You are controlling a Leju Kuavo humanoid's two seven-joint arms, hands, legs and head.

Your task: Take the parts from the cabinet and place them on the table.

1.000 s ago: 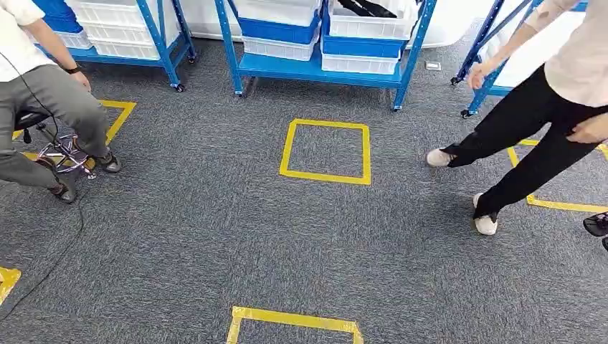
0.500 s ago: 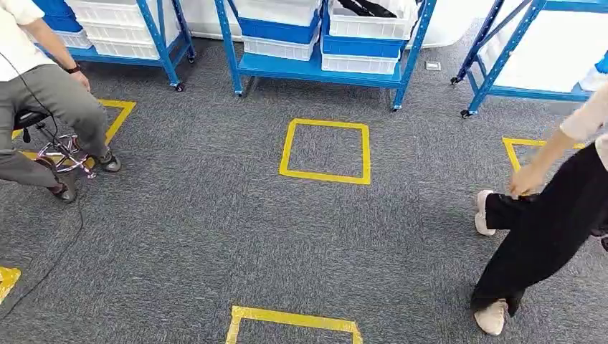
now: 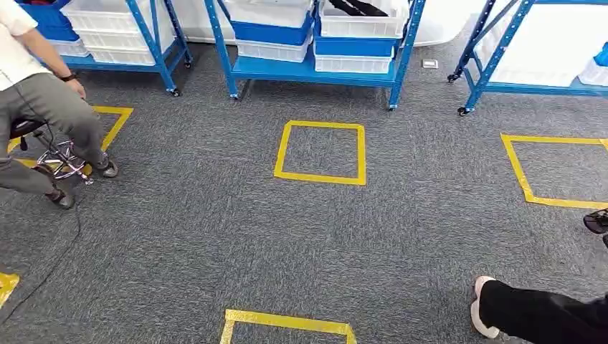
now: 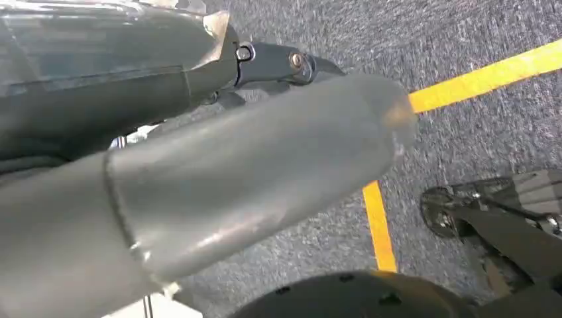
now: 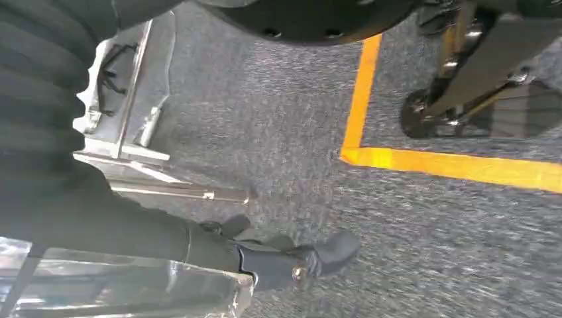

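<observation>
The blue cabinet rack (image 3: 315, 70) stands straight ahead across the carpet, stacked with white and blue bins. Dark parts (image 3: 362, 7) lie in its upper white bin (image 3: 358, 27). A second blue frame with white bins on its lower shelf stands at the far right. In the left wrist view my left hand (image 4: 258, 165) hangs over the carpet, thick thumb and a dark finger stretched out, holding nothing. In the right wrist view my right hand (image 5: 285, 255) also hangs with its fingers (image 5: 331, 248) extended, gripping nothing.
A person (image 3: 43, 107) sits on a wheeled stool (image 3: 61, 158) at the left. Another person's leg and white shoe (image 3: 484, 308) reach in at the lower right. Yellow tape squares (image 3: 320, 152) mark the grey carpet. Another blue rack (image 3: 107, 36) stands at the back left.
The standing person has walked from the right side toward me and now shows just a leg at the lower right. The head view has shifted slightly. The seated person stays put.
</observation>
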